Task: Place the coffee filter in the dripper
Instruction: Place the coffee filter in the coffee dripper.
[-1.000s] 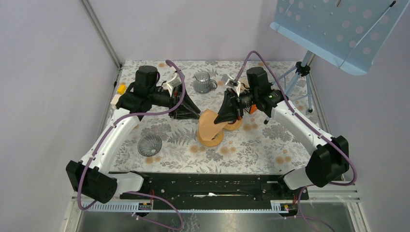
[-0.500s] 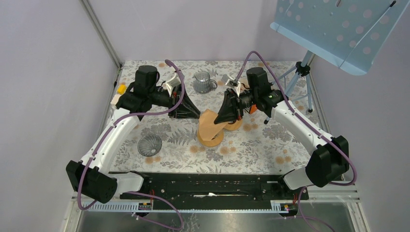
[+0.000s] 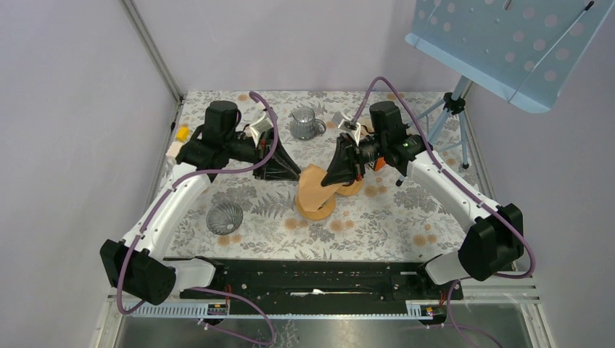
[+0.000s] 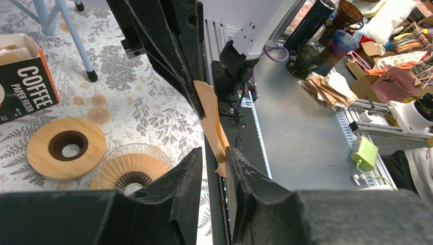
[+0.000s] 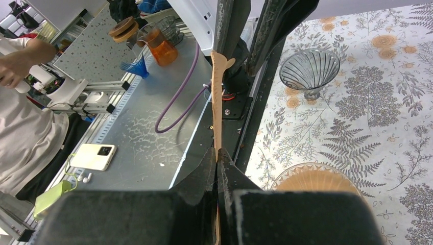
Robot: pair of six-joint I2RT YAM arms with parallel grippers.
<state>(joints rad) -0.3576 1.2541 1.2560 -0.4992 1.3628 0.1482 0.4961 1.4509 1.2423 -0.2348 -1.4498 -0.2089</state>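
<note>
left pincer (image 4: 213, 154): jaws slightly apart | right pincer (image 5: 218, 155): clamped | tips facing inward

Two white-and-black arms, purple cabling

The left arm (image 3: 170, 206) and right arm (image 3: 442, 181) have smooth white link shells between chunky black joint housings, and both are bolted to a black rail (image 3: 312, 279) along the near edge of the table (image 3: 406, 217). A purple cable (image 3: 265, 138) loops along each arm. The left gripper (image 4: 214, 153) and right gripper (image 5: 217, 153) are matte black, with wedge-shaped fingers tapering to thin tips. A small green light (image 3: 408, 145) glows on the right arm's wrist.
</note>
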